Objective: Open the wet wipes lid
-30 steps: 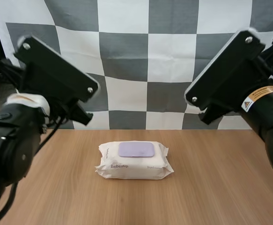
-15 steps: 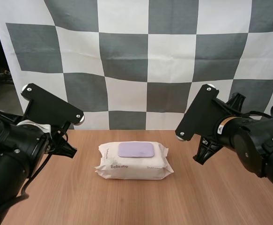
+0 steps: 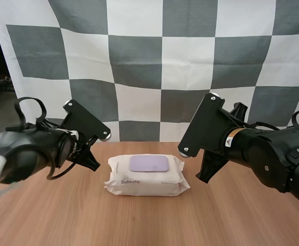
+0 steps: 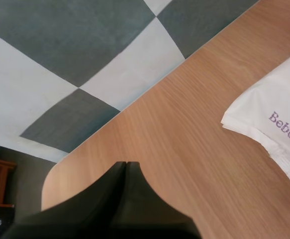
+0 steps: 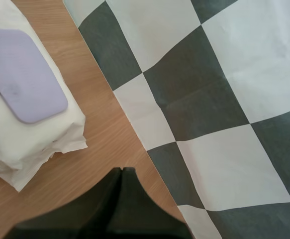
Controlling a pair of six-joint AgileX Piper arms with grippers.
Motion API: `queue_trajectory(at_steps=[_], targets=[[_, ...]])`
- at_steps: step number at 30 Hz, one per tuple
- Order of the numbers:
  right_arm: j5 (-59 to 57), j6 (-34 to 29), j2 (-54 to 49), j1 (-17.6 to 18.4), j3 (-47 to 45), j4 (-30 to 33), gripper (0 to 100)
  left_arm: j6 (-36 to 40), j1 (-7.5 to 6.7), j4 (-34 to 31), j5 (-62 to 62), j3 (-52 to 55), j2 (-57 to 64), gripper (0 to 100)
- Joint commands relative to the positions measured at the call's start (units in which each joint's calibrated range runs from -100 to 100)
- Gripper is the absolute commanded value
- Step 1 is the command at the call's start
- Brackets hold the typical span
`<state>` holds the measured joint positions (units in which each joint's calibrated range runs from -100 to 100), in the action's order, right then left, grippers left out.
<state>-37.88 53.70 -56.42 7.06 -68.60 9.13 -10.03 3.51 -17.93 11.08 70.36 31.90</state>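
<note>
One bench (image 3: pixel 241 220) carries everything and looks unchanged. My left arm (image 3: pixel 31 154) and right arm (image 3: pixel 272 159) have dropped and swung inward within the last second. They now flank the pack (image 3: pixel 149 185), near its ends but not touching it. The pack lies flat mid-bench where it was, its purple lid (image 3: pixel 148 163) shut on top. I judge this to be the approach only; opening has not begun. Both sets of jaws are closed on nothing, pressed together into one dark wedge. In the high view the arms' own bodies hide the jaws. The pack runs off frame in my left wrist view, and I cannot make out which lid edge lifts.
</note>
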Motion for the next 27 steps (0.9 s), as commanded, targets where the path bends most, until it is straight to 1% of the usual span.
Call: queue_trajectory(at_steps=[1,3,5,8,14,16,17,18,19,20,21,23,24,25,26,27], targets=[[1.08,0.04,0.04,0.03,-0.01,2.05,0,2.82,0.08,2.19,-1.2,0.36,-3.69,0],[3.4,0.04,0.04,0.03,-0.01,2.33,0,2.82,0.08,6.5,-3.53,0.36,-2.68,0],[5.32,0.04,0.04,0.05,-0.01,1.07,0,2.68,0.08,10.0,-4.22,0.36,-2.06,0],[6.4,0.04,0.04,0.11,-0.01,0.8,0,0.99,0.08,10.5,-4.17,0.36,-2.33,0],[6.78,0.39,0.04,0.11,-0.01,0.69,0,-0.94,0.08,10.4,-9.46,0.36,-5.87,0],[6.78,0.39,0.04,0.11,-0.01,0.69,0,-1.43,0.0,10.4,-9.77,0.36,-8.04,4],[6.78,0.39,0.04,0.11,-0.01,0.69,0,-1.89,0.0,10.4,-10.17,0.36,-9.21,11],[6.78,0.39,0.04,0.11,-0.01,0.69,0,-2.09,0.0,10.4,-10.16,0.36,-10.34,20],[6.78,0.39,0.04,0.11,-0.01,0.69,0,-2.57,0.0,10.4,-11.08,0.36,-11.19,32],[6.8,0.39,0.04,0.11,-0.01,0.6,0,-3.43,0.0,10.4,-11.08,0.36,-12.19,46],[6.95,0.39,0.04,0.11,-0.01,0.38,9,-4.46,0.0,10.4,-11.08,0.36,-13.04,62],[6.95,0.39,0.04,0.11,-0.01,-0.49,28,-5.63,0.0,10.4,-11.08,0.36,-14.13,90],[6.95,0.39,0.04,0.11,-0.01,-0.77,34,-6.25,-0.08,10.4,-11.08,0.36,-14.42,99],[7.14,0.39,0.04,0.11,-0.01,-1.11,40,-6.61,-0.22,10.4,-10.57,0.36,-14.42,99],[7.54,0.39,0.04,0.11,-0.01,-1.61,44,-6.61,-0.34,10.4,-8.46,0.36,-14.42,95],[8.03,0.39,0.04,0.11,-0.01,-1.82,45,-6.61,-0.44,10.4,-6.98,0.36,-14.42,90]])
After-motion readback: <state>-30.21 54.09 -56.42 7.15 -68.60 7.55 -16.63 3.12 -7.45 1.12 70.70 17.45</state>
